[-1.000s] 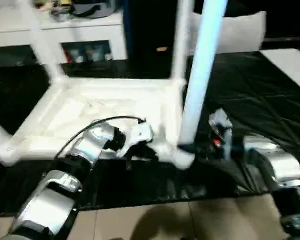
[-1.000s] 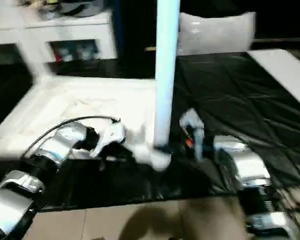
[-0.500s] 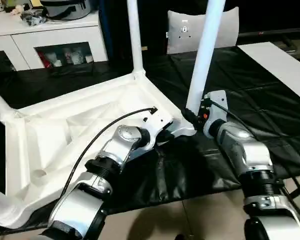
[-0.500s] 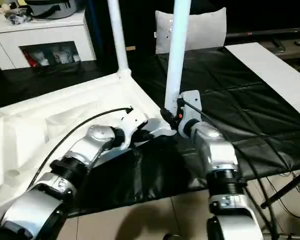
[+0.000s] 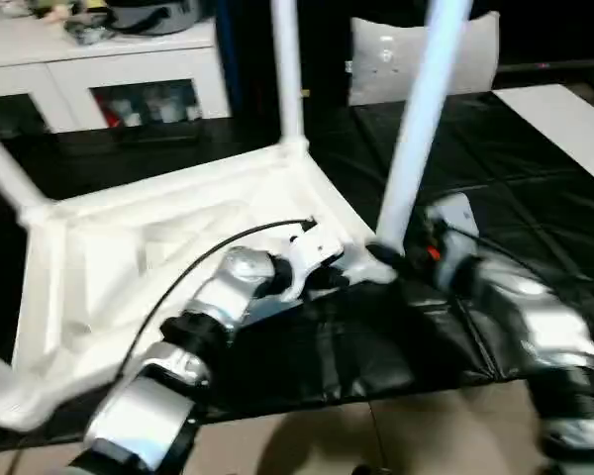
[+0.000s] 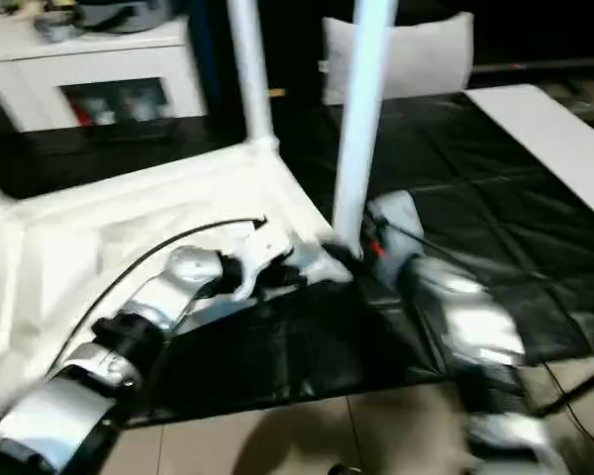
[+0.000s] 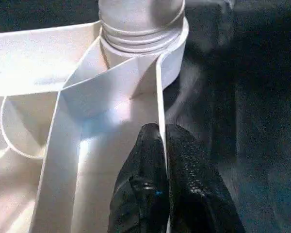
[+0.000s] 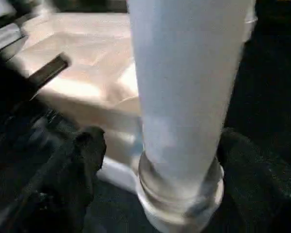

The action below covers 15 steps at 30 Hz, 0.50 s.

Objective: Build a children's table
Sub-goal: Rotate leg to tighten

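The white table top [image 5: 168, 247] lies upside down on the black work surface [image 5: 535, 188], with its ribbed side facing up. Its round corner sockets hold legs. One leg [image 5: 421, 119] stands up in the near corner socket [image 7: 140, 39], between the two grippers. Another leg [image 5: 287, 69] stands up in the corner behind it. A third leg [image 5: 5, 173] rises from the far corner on the left side.

The left gripper [image 7: 162, 145] is clenched on the thin side wall [image 7: 160, 97] of the table top, just beside the near corner socket. One black finger sits inside the wall and one sits outside.

The right gripper [image 8: 155, 160] is spread wide around the bottom of the near leg, just above the socket. One finger [image 8: 82, 155] is on each side of the leg, and there is a gap between the fingers and the leg, so it is not squeezing it.

Behind the work surface stands a white cabinet [image 5: 129, 69] with glass doors. Small things sit inside it, but they are too blurry to name.
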Tool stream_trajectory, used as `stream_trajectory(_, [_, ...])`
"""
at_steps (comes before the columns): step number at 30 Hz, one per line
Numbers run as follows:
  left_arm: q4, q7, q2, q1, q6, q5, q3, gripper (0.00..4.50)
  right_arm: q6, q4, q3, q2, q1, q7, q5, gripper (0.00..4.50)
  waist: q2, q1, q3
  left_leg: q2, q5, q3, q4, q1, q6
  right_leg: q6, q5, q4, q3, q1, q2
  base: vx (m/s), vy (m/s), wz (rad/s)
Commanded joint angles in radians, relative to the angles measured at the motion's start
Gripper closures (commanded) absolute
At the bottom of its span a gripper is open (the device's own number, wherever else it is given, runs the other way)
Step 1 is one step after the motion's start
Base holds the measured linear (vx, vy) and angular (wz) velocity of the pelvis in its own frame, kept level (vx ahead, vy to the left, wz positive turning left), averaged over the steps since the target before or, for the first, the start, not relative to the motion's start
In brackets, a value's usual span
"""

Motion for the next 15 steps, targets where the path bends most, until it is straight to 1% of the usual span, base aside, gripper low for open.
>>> stream_trajectory(1, [-0.042, -0.093, 0.023, 0.000, -0.055, 0.001, -0.036, 4.50, -0.019, -0.031, 0.025, -0.036, 0.004, 0.075, 0.012, 0.18, -0.024, 0.005, -0.072, 0.018, -0.090, 0.001, -0.055, -0.006, 0.134, -0.034, -0.367, -0.070, 0.056, 0.076, -0.061, 0.000, 0.000, 0.00])
stream_trajectory(2, [-0.047, -0.137, 0.042, 0.005, -0.075, 0.000, -0.049, 4.50, -0.028, -0.033, 0.034, -0.067, 0.009, 0.118, 0.014, 0.18, -0.025, 0.008, -0.071, 0.019, -0.093, 0.002, -0.056, -0.006, 0.135, -0.032, -0.370, -0.070, 0.059, 0.076, -0.061, 0.000, 0.000, 0.00])
stream_trajectory(3, [-0.052, -0.184, 0.059, 0.011, -0.108, -0.003, -0.063, 4.50, -0.035, -0.036, 0.043, -0.093, 0.014, 0.155, 0.016, 0.18, -0.026, 0.014, -0.073, 0.024, -0.088, 0.001, -0.056, -0.006, 0.137, -0.034, -0.362, -0.066, 0.062, 0.075, -0.065, 0.000, 0.000, 0.00])
stream_trajectory(4, [-0.055, -0.225, 0.072, 0.014, -0.131, -0.007, -0.071, 4.50, -0.043, -0.039, 0.051, -0.112, 0.018, 0.182, 0.019, 0.18, -0.025, 0.015, -0.073, 0.024, -0.083, 0.001, -0.055, -0.005, 0.137, -0.035, -0.356, -0.064, 0.063, 0.074, -0.063, 0.000, 0.000, 0.00])
stream_trajectory(5, [-0.055, -0.233, 0.075, 0.015, -0.136, -0.007, -0.074, 4.50, -0.046, -0.039, 0.053, -0.115, 0.019, 0.189, 0.020, 0.18, -0.025, 0.022, -0.074, 0.025, -0.078, 0.003, -0.055, -0.002, 0.138, -0.040, -0.352, -0.063, 0.065, 0.071, -0.064, 0.000, 0.000, 0.00])
stream_trajectory(7, [-0.062, -0.349, 0.119, 0.021, -0.196, -0.008, -0.106, 4.50, -0.089, -0.044, 0.077, -0.153, 0.030, 0.287, 0.028, 0.18, -0.030, 0.031, -0.073, 0.026, -0.080, 0.004, -0.056, -0.005, 0.143, -0.044, -0.350, -0.059, 0.066, 0.072, -0.066, 0.000, 0.000, 0.00])
stream_trajectory(8, [-0.062, -0.383, 0.131, 0.021, -0.214, -0.009, -0.115, 4.50, -0.094, -0.045, 0.084, -0.161, 0.031, 0.317, 0.032, 0.18, -0.027, 0.036, -0.073, 0.026, -0.082, 0.004, -0.056, -0.004, 0.144, -0.043, -0.353, -0.059, 0.067, 0.071, -0.067, 0.000, 0.000, 0.00])
stream_trajectory(9, [-0.065, -0.434, 0.148, 0.022, -0.235, -0.011, -0.130, 4.50, -0.075, -0.045, 0.099, -0.171, 0.029, 0.355, 0.037, 0.35, -0.027, 0.041, -0.073, 0.028, -0.077, 0.004, -0.056, -0.003, 0.142, -0.047, -0.351, -0.058, 0.067, 0.070, -0.067, 0.000, 0.000, 0.00])
stream_trajectory(11, [-0.066, -0.454, 0.153, 0.020, -0.237, -0.014, -0.133, 4.50, -0.070, -0.044, 0.110, -0.175, 0.026, 0.376, 0.040, 0.35, -0.028, 0.049, -0.073, 0.032, -0.073, 0.005, -0.058, 0.000, 0.135, -0.053, -0.348, -0.056, 0.069, 0.068, -0.067, 0.000, 0.000, 0.00])
stream_trajectory(12, [-0.066, -0.462, 0.154, 0.017, -0.238, -0.017, -0.134, 4.50, -0.067, -0.045, 0.121, -0.178, 0.023, 0.398, 0.045, 0.55, -0.026, 0.051, -0.073, 0.033, -0.073, 0.004, -0.058, -0.001, 0.132, -0.057, -0.348, -0.055, 0.069, 0.069, -0.069, 0.000, 0.000, 0.00])
stream_trajectory(13, [-0.061, -0.470, 0.152, 0.009, -0.244, -0.019, -0.132, 4.50, -0.060, -0.053, 0.140, -0.183, 0.021, 0.439, 0.060, 0.55, -0.028, 0.053, -0.072, 0.033, -0.079, 0.005, -0.058, 0.000, 0.130, -0.057, -0.354, -0.056, 0.069, 0.068, -0.068, 0.000, 0.000, 0.00])
stream_trajectory(14, [-0.061, -0.470, 0.152, 0.009, -0.244, -0.019, -0.132, 4.50, -0.060, -0.053, 0.140, -0.183, 0.021, 0.439, 0.060, 0.62, -0.029, 0.057, -0.072, 0.032, -0.079, 0.005, -0.058, 0.000, 0.127, -0.054, -0.358, -0.056, 0.069, 0.070, -0.067, 0.000, 0.000, 0.00])
stream_trajectory(15, [-0.055, -0.481, 0.150, 0.001, -0.252, -0.021, -0.135, 4.50, -0.058, -0.058, 0.153, -0.180, 0.016, 0.464, 0.069, 0.81, -0.030, 0.059, -0.071, 0.030, -0.082, 0.006, -0.058, 0.000, 0.124, -0.050, -0.368, -0.058, 0.070, 0.069, -0.068, 0.000, 0.000, 0.00])
